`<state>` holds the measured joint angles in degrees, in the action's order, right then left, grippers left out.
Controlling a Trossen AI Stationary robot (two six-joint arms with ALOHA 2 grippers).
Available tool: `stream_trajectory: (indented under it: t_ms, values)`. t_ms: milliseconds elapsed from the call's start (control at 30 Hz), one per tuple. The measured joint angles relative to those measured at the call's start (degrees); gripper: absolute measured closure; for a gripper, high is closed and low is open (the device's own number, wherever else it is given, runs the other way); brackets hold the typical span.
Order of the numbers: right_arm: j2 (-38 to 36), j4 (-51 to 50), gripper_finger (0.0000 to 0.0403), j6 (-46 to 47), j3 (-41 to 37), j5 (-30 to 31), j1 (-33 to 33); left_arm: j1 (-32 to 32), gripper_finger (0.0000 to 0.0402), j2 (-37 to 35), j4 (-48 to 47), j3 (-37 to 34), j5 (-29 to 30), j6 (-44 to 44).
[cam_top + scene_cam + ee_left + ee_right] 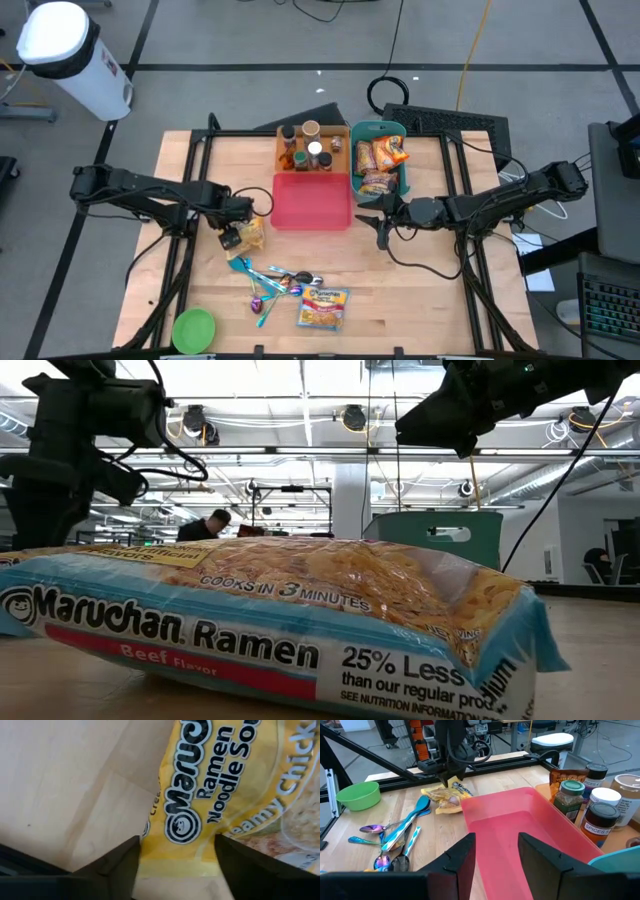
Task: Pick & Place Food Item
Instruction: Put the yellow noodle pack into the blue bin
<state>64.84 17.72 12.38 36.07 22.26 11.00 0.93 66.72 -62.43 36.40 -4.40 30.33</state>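
Note:
A yellow Maruchan ramen packet (252, 233) lies flat on the wooden table, left of the red bin (312, 202). My left gripper (235, 228) points down over the packet's end, open. In the left wrist view (175, 865) one finger stands at the packet's (210, 795) side edge and the other over its face. It also shows in the right wrist view (451, 772). My right gripper (375, 222) is open and empty at the red bin's near right corner, with the bin (520, 825) ahead of its fingers (497, 845). A second ramen packet, beef flavor (322, 308), lies near the front edge. My left gripper stands with its fingers over the yellow packet's end (150, 845), coming from above. Whether the fingers touch the packet I cannot tell.
A teal bin (380, 135) with food packets and a wooden box of spice jars (312, 145) stand behind the red bin. Several colored spoons (270, 280) and a green bowl (193, 328) lie toward the front. The beef packet (270, 630) fills the low view.

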Motion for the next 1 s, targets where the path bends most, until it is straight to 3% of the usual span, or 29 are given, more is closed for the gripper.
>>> stream_trajectory:
  t_ms: [133,267,533,733,1000]
  values:
    - [0.0,0.0,0.0261,0.0,0.0,0.02,0.0,-0.02,0.0217,0.0,-0.02,0.0,1.71,1.11]
    - [0.0,-0.02,0.0261,0.0,0.0,0.02,0.01,0.0,0.028,0.0,-0.02,0.0,6.1,7.72]
    - [0.0,-0.02,0.0261,0.0,0.0,-0.01,-0.01,0.0,0.039,-0.01,-0.29,0.54,5.61,7.17]
    - [0.0,-0.02,0.0261,0.0,0.0,-0.03,-0.01,-0.78,0.0397,-2.69,-2.95,5.6,7.42,7.83]
    - [0.0,0.0,0.0261,0.0,0.0,-0.04,-0.01,-4.86,0.0398,-6.13,-8.68,20.3,15.86,7.9]
